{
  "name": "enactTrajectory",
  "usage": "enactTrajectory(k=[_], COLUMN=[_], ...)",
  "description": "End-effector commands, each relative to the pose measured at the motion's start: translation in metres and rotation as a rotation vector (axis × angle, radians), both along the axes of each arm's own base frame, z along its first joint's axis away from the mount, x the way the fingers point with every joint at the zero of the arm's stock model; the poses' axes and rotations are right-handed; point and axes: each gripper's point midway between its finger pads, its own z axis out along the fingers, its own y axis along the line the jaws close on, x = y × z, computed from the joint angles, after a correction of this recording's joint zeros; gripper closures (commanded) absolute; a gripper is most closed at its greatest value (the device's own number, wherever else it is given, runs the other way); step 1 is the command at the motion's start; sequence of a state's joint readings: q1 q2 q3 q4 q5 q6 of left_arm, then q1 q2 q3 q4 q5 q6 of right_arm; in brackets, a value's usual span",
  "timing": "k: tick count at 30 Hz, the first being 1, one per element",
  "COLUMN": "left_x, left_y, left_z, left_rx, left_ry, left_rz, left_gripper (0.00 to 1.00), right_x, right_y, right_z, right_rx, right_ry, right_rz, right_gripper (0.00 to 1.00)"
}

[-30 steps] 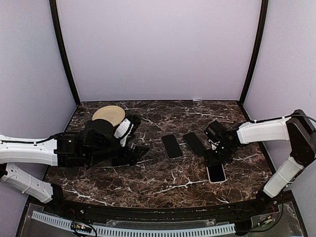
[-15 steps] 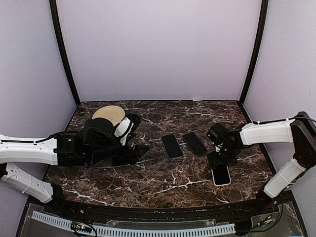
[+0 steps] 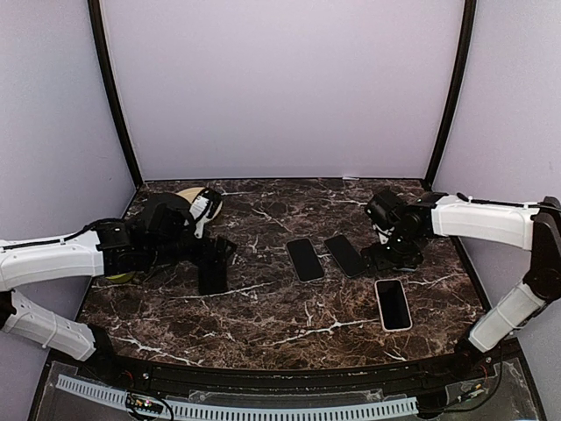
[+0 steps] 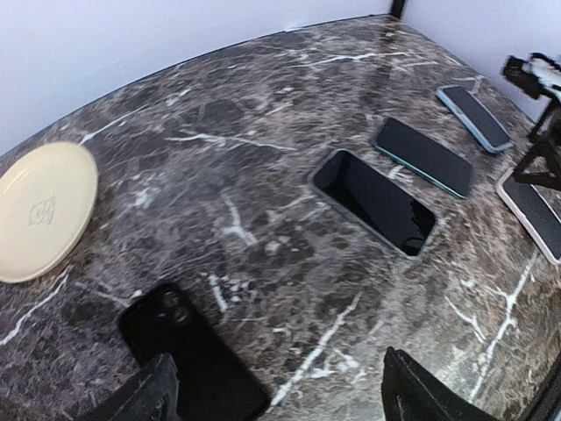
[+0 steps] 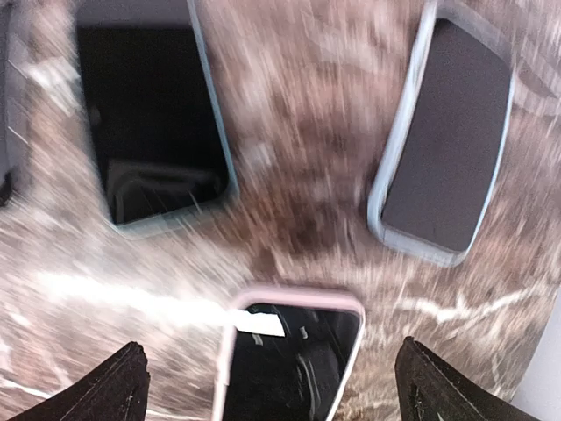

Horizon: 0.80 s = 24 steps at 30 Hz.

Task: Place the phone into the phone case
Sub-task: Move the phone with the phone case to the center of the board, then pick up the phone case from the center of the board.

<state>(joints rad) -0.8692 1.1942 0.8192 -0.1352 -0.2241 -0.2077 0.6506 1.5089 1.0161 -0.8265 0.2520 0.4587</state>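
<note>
Dark marble tabletop: my right gripper has just opened and pulled back behind the pink-cased phone, lying flat, seemingly seated. My left gripper, well left, gapes empty.

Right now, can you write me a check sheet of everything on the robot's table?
surface: dark marble table, white veins.
job's things: black phone, camera side up, beside left gripper; black-rimmed, teal-rimmed, blue-rimmed and pink-rimmed pieces lie flat, phone or case unclear.
clutter: beige disc.
grippers: left gripper and right gripper open, empty.
cables: thin cable along right arm.
surroundings: lilac walls, black posts.
</note>
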Motion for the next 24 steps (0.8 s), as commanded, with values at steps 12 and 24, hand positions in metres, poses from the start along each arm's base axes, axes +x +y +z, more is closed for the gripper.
enactTrajectory(k=[12, 24], left_x=[0.057, 0.060], left_y=[0.076, 0.096], left_z=[-0.104, -0.163], left_rx=[0.002, 0.084], left_ry=[0.332, 0.437], left_rz=[0.337, 0.438], left_gripper=[0.39, 0.50], right_x=[0.033, 0.026], right_y=[0.050, 0.054], right_z=[0.034, 0.026], right_rx=[0.033, 0.071], right_ry=[-0.156, -0.146], right_rz=[0.124, 0.129], right_gripper=[0.01, 0.02])
